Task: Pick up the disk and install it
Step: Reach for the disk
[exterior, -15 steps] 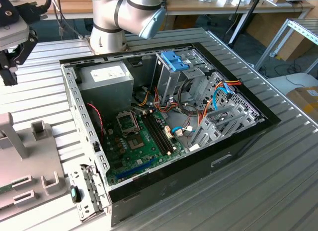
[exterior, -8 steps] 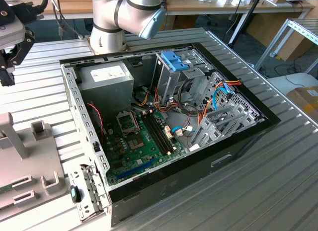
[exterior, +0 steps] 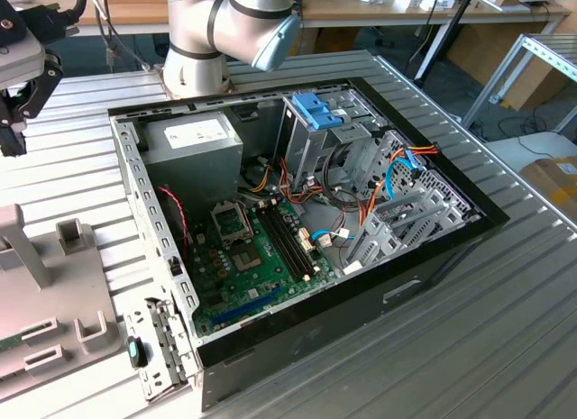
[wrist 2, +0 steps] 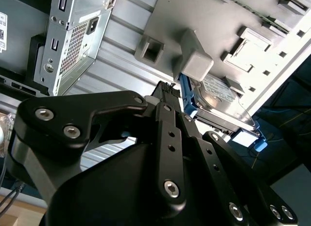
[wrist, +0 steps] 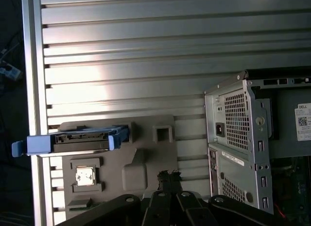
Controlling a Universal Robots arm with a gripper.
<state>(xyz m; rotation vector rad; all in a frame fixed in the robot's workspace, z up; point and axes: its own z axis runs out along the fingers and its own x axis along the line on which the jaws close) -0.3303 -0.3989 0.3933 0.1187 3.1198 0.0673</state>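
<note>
The disk point(wrist: 80, 139) is a silver-grey drive in a bright blue carrier frame. It stands on edge in a slot of a grey fixture plate point(wrist: 146, 160) on the ribbed table. In the second wrist view the disk point(wrist 2: 221, 97) lies just past a grey post of that plate. My gripper point(wrist: 168, 176) hovers above the plate, a short way from the disk, with its black fingertips point(wrist 2: 165, 89) together and nothing between them. In the exterior view the gripper point(exterior: 13, 131) hangs at the far left, above the fixture point(exterior: 54, 284).
An open computer case point(exterior: 297, 212) lies on the table, showing its motherboard, cables and power supply point(exterior: 194, 140). A silver drive cage point(exterior: 311, 144) with a blue latch point(exterior: 317, 111) stands inside it. The case's rear corner point(wrist: 233, 138) is near the fixture. The arm's base point(exterior: 207, 40) is behind the case.
</note>
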